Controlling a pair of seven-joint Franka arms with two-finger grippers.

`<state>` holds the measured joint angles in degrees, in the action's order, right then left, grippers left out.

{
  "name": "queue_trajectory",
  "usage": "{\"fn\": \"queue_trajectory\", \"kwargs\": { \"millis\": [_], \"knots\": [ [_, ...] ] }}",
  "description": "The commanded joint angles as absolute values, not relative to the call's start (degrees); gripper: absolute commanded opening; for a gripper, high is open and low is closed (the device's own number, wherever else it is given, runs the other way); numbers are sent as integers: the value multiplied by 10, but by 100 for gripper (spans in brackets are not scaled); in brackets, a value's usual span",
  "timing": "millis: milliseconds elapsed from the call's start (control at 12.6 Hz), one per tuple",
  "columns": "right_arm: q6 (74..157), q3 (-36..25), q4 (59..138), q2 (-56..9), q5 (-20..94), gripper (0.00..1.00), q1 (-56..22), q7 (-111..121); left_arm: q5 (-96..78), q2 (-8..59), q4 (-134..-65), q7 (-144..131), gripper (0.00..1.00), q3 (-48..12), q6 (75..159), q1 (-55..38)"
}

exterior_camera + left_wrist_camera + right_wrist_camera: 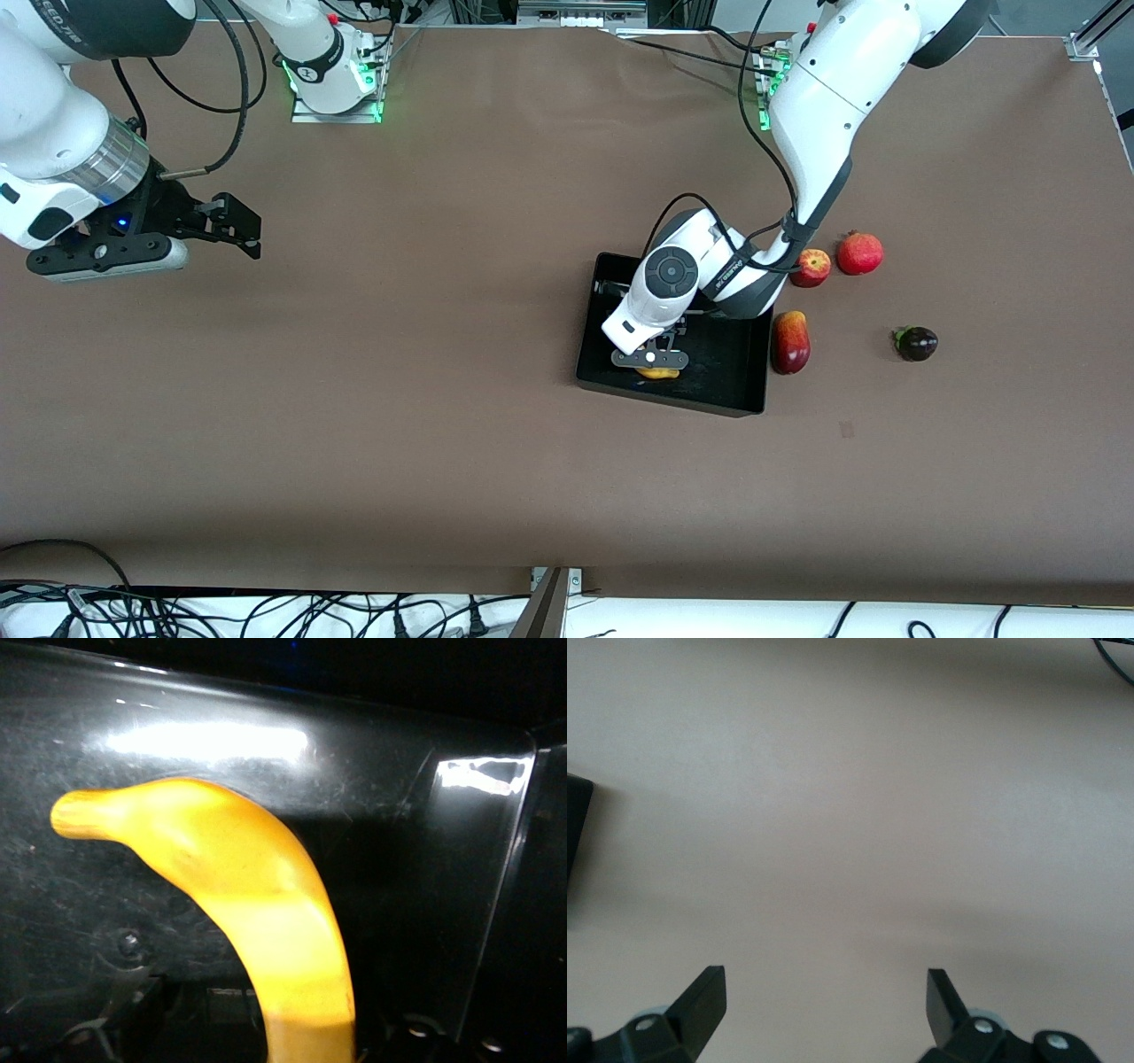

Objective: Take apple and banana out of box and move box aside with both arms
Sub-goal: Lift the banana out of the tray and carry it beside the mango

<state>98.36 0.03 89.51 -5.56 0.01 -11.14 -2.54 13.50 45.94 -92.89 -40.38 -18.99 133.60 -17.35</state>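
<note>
A: Where is the banana (266, 904)?

B: In the box (744, 372), near the wall closest to the front camera, lying on the glossy black floor. The left gripper (651, 359) is down inside the box directly over it, so from the front only a sliver of yellow shows under the wrist.

A: Does it have hold of it?

B: No, it is still open. The left wrist view shows the banana curving close under the camera between spread fingers, faint against the black box, though the wrist covers most of it from the front.

A: How will the banana handle?

B: Light, I judge, with smooth skin (likely slippery against hard pads). The thick middle of the curve looks the safest place to pinch; the tapered end would probably swivel.

A: And the apple (811, 267)?

B: Already outside, on the table just beside the box's corner toward the left arm's base, next to a pomegranate (860, 253). A mango (790, 342) lies against the box's outer wall, with a dark eggplant (917, 343) further toward the table's edge.

A: The other arm?

B: The right gripper (824, 1001) waits over bare table toward its own end, fingers spread wide, holding nothing.
</note>
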Motion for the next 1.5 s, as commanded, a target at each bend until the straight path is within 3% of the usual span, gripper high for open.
{"fn": "queue_trajectory", "kwargs": {
  "millis": [0,79,792,1425],
  "knots": [
    [977,1,891,-54,6,100,-120,-33,150,459,-925,-422,12,-187,1326,-179],
    [978,1,890,-54,6,100,-121,-33,150,458,-924,-423,0,-187,1326,-181],
    [966,0,891,-53,6,100,-124,-33,144,428,-918,-422,0,-189,1302,-171],
    [967,-1,890,-54,9,100,-123,-33,139,301,-912,-336,0,-214,1119,-36]
  ]
}}
